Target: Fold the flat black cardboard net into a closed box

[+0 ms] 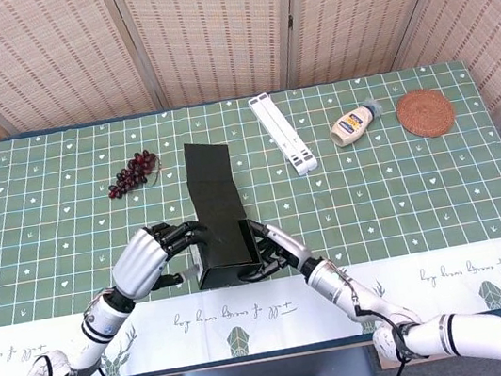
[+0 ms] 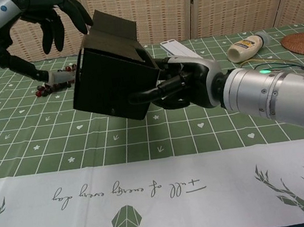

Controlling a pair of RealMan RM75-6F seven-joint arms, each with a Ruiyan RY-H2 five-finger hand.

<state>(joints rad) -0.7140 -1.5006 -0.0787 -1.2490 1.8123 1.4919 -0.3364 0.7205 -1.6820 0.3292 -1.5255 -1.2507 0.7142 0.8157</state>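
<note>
Status: we're mid-fold, not closed. The black cardboard net (image 2: 111, 79) is already a partial box: bottom section is formed into walls, held off the table and tilted. The long lid flap (image 1: 210, 180) stands open, running away from both hands toward the far side of the table.

Right hand (image 2: 184, 84): gripping the box from its right side, fingers (image 2: 148, 94) wrapped across the near face. Firm hold, as far as we can tell.

Left hand (image 2: 52, 17): at the box's left edge, fingers curled, tips at or just touching the upper left corner. We can't confirm contact from either view. It holds nothing, fingers apart.

Left to do, our read: press the left wall square, bring the lid flap down over the opening and tuck it. Whether any side tabs need tucking is hidden.

Surroundings: green grid tablecloth (image 1: 422, 189) with a white printed band along the near edge. Beyond the left hand: a grape bunch (image 1: 133, 172). Beyond the right hand: a white folded stand (image 1: 282, 132), then further right a squeeze bottle (image 1: 355, 123) lying on its side and a round woven coaster (image 1: 425, 112). Woven folding screens (image 1: 205, 23) behind the table.
</note>
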